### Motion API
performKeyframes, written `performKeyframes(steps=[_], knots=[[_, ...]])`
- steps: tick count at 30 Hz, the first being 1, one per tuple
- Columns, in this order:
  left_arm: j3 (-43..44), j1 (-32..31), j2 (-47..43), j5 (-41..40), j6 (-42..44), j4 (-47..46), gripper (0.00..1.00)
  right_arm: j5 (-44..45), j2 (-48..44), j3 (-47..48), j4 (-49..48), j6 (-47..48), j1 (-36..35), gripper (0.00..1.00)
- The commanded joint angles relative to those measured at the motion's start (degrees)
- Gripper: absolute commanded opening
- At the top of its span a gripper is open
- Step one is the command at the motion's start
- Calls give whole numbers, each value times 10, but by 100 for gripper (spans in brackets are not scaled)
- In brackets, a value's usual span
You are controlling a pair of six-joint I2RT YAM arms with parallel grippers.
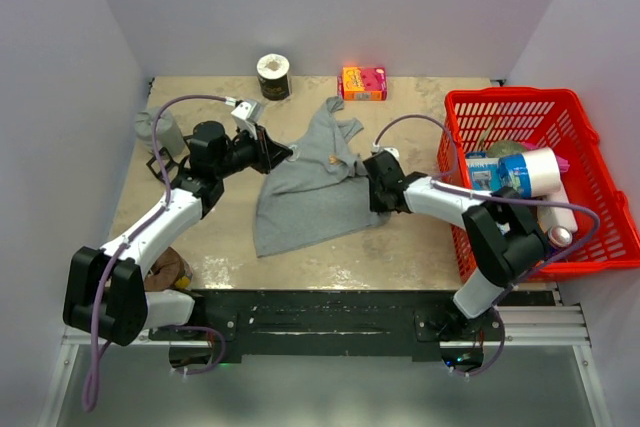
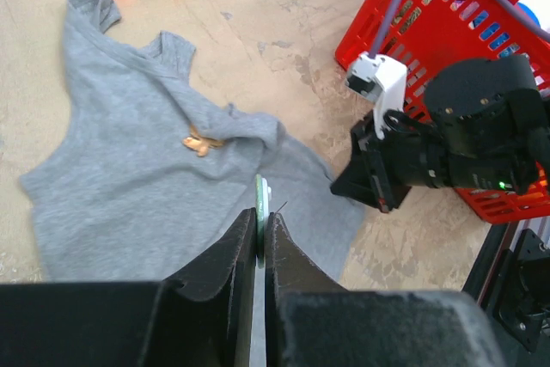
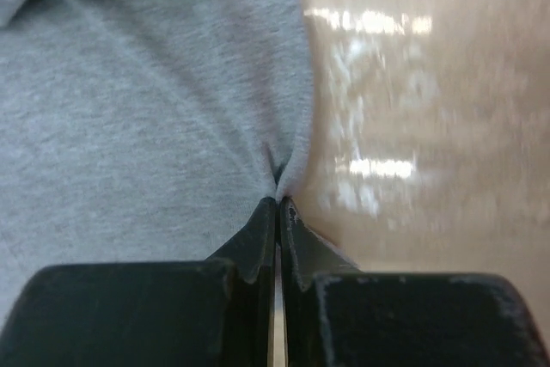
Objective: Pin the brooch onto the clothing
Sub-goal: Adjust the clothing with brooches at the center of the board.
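Observation:
The grey tank top (image 1: 310,197) lies flat mid-table; it also shows in the left wrist view (image 2: 129,186) and the right wrist view (image 3: 129,109). A tiny orange brooch (image 1: 331,159) rests on its chest, also in the left wrist view (image 2: 200,142). My left gripper (image 1: 283,152) hovers over the top's left edge, shut (image 2: 260,223) on a thin pale-green disc (image 2: 260,195) seen edge-on, with a fine wire pin sticking out. My right gripper (image 1: 362,169) is shut (image 3: 279,199), pinching a fold at the top's right edge.
A red basket (image 1: 520,107) full of bottles stands at the right, also in the left wrist view (image 2: 404,6). An orange box (image 1: 363,83) and a tape roll (image 1: 273,75) sit at the back. A grey container (image 1: 160,130) stands far left.

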State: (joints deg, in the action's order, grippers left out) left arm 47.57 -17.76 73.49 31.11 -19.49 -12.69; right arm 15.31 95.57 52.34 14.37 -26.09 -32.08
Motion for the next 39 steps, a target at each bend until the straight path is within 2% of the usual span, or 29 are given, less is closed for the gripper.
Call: performKeyframes(steps=[1,6,11,13,14,15,18,19,22,23,25,27,31,34,37,39], knots=[[15,-1,-20,11,-9,-30,0,-21,-91,-26,113,-41,-38,0],[10,-5,-14,11,-13,-37,0,-90,-153,-41,162,-82,-83,0],[9,-10,-4,13,-13,-37,0,-129,-242,-57,194,-102,-86,2],[9,-17,-5,7,-9,-34,0,-143,-252,-61,197,-97,-86,13],[10,-31,-5,-9,-6,-30,0,-135,-252,-54,205,-95,-86,23],[9,-39,-6,-17,7,-23,0,-136,-253,-51,210,-94,-86,43],[11,-96,-11,-68,42,-4,0,-107,-253,-29,191,-89,-81,65],[9,-111,-12,-77,48,-4,0,-104,-246,-20,183,-77,-74,68],[-12,-146,-14,-95,32,-40,0,-104,-207,23,162,-48,-46,70],[-19,-148,-16,-99,0,-55,0,-103,-198,25,152,-41,-38,70],[-59,-160,-23,-105,-41,-129,0,-105,-165,29,125,-21,-9,70],[-110,-179,-26,-145,-81,-210,0,-105,-137,29,96,-8,11,70],[-147,-228,12,-200,-106,-266,0,-118,-88,50,62,22,22,69],[-170,-249,50,-204,-120,-309,0,-129,-61,58,36,29,23,69],[-202,-263,96,-170,-128,-384,0,-131,-46,57,17,25,24,68],[-236,-266,140,-154,-143,-460,0,-132,-41,52,4,21,26,63]])
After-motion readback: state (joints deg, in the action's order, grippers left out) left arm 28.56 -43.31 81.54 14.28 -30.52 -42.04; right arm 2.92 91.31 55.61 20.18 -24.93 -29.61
